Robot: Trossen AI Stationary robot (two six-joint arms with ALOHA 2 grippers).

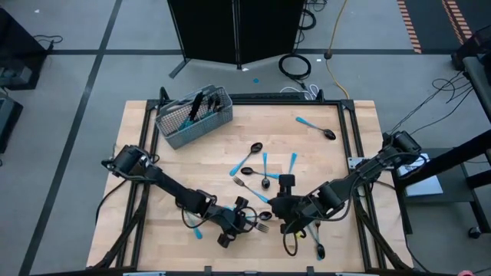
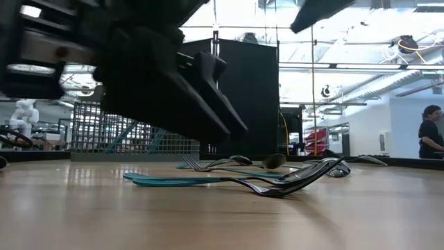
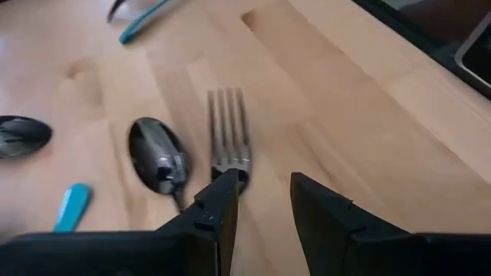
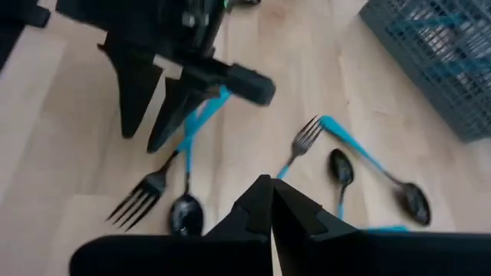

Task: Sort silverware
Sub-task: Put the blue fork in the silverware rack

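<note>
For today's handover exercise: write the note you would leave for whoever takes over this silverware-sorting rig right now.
Left hand: low over the table's near edge, part open, a dark fork with light-blue handle and a dark spoon just ahead of its fingers; a grip cannot be confirmed.
Right hand: shut, empty, hovering beside it.
Done: some blue-handled pieces stand in the grey wire-mesh basket at the far left.
Left: the loose forks and spoons at mid-table, one spoon far right, one at the near edge.

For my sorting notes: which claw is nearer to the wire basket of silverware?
Left. The left claw sits below the wire basket near the table's front; the right claw is farther off to the right.
</note>
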